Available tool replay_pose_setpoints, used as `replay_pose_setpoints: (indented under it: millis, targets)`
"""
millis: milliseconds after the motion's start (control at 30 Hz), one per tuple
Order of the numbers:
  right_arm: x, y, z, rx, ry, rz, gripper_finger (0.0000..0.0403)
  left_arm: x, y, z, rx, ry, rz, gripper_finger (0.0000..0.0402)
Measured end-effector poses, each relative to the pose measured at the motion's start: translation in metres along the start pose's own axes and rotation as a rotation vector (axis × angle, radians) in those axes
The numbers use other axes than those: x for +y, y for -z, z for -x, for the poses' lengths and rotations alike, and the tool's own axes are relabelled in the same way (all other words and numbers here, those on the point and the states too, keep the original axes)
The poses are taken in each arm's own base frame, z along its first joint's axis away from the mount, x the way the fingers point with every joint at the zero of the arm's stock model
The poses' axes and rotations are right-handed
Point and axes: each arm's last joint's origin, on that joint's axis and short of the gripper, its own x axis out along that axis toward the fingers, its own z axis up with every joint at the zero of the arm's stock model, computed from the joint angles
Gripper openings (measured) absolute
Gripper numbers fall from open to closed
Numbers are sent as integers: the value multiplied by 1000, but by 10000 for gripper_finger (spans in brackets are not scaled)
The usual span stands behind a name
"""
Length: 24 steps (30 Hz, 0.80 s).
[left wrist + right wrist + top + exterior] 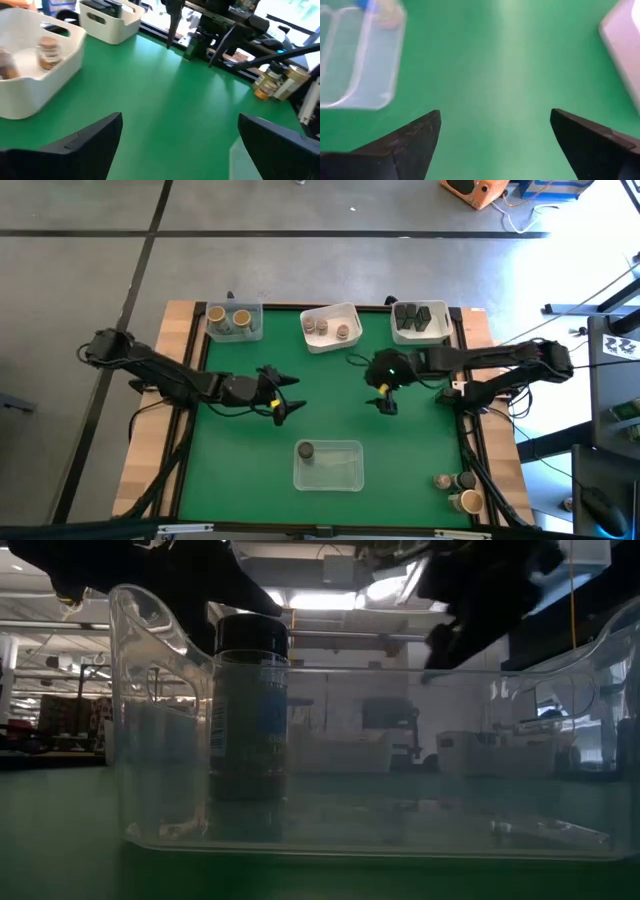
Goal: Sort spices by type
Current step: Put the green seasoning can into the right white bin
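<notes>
- One jar (306, 450) with a dark top stands alone and upright in the clear tray (345, 477) at the near middle of the green tabletop (330, 395), tucked into the tray's left end.
- Three trays line the far edge: a clear one (257, 332) holding two tan-topped jars (228, 317), a white one (352, 313) holding pale-topped jars (330, 330), and a third (452, 332) holding dark-topped ones (420, 317).
- A few unsorted jars (455, 488) wait as a cluster at the near right corner, beside the table frame.
- The left gripper (284, 392) hovers over the tabletop left of centre, jaws spread wide and empty; its wrist view shows bare green between the fingers (80, 145).
- The right gripper (386, 398) hangs right of centre, jaws likewise wide apart and holding nothing, with only green cloth between its fingers (405, 145).
- The relation that matters: the lone dark-topped jar lies nearer than both grippers, roughly between them, its long axis vertical, so a grasp would likely come from above around its sides.
- The left gripper seems slightly closer to that jar; the right arm is plainly nearer the corner cluster, which lies well apart from the left arm.
- I judge the sorting partly done, with the tray jar and the corner group left.
</notes>
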Motion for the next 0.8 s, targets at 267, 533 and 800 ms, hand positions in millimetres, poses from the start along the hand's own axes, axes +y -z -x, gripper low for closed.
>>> replay_pose_setpoints:
  millis: [267, 533, 800]
  targets:
    - [34, 33, 15, -80, 11, -34, 374, -20, 18, -11, -33, 91, 24, 379]
    - [62, 47, 29, -53, 14, -54, 374, -44, 33, -26, -12, 121, 29, 379]
    - [59, 63, 62, 149, 207, -141, 374, -64, 27, -36, -27, 143, -60, 379]
